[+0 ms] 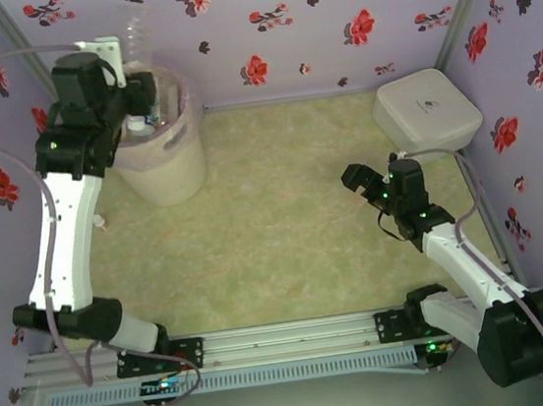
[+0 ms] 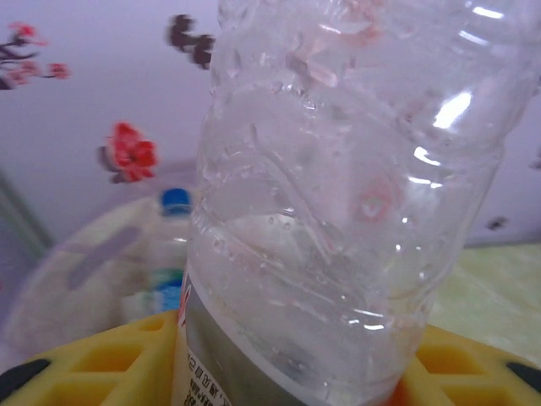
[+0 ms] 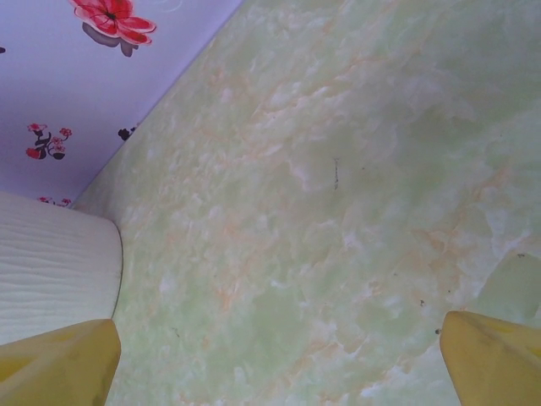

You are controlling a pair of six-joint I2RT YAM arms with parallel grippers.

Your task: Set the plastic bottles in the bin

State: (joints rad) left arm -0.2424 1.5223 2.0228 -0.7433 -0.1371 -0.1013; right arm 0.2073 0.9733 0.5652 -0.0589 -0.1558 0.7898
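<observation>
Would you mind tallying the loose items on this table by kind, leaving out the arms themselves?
Plastic bottles: 2, the held bottle and the blue-capped bottle in the bin; more may lie hidden inside.
Bin: 1
White lidded box: 1
Total: 4

The bin (image 1: 161, 152) is set in the far left corner of the table (image 1: 285, 231), close to the back wall. The left gripper (image 1: 142, 92) is positioned above the bin's opening, and a bottle (image 1: 139, 39) is held upright in it, rising over the rim. A second bottle (image 2: 173, 249) is seen inside the bin, behind and left of the held one. A lidded box (image 1: 427, 110) is placed in the far right corner. The right gripper (image 1: 360, 177) is suspended over the table, in front and left of the box, well apart from the bin.
</observation>
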